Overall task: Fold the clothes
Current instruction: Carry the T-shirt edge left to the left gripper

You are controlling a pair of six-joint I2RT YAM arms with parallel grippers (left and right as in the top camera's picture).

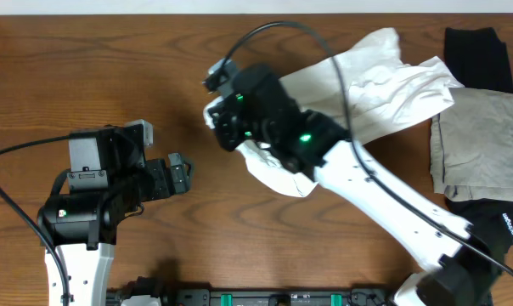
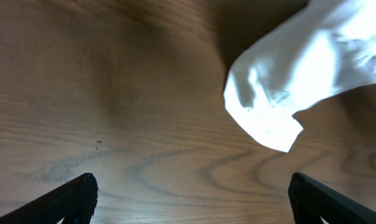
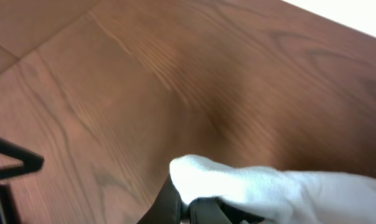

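The white T-shirt (image 1: 384, 81) stretches in a wrinkled band from the back right toward the table's middle. My right gripper (image 1: 218, 119) is shut on its leading edge, mostly hidden under its own wrist in the overhead view. In the right wrist view the right gripper (image 3: 188, 208) pinches a bunched fold of the white cloth (image 3: 269, 186) above bare wood. My left gripper (image 1: 180, 174) sits to the left, apart from the shirt. It is open, and in its wrist view the left gripper (image 2: 191, 199) has only wood between its fingers, while a corner of the T-shirt (image 2: 300, 68) hangs ahead to the right.
A grey-beige garment (image 1: 477, 144) lies flat at the right edge. A black garment (image 1: 477, 55) lies behind it at the back right corner. The right arm (image 1: 392, 204) crosses the table diagonally from the front right. Brown wooden tabletop (image 1: 87, 68) shows to the left.
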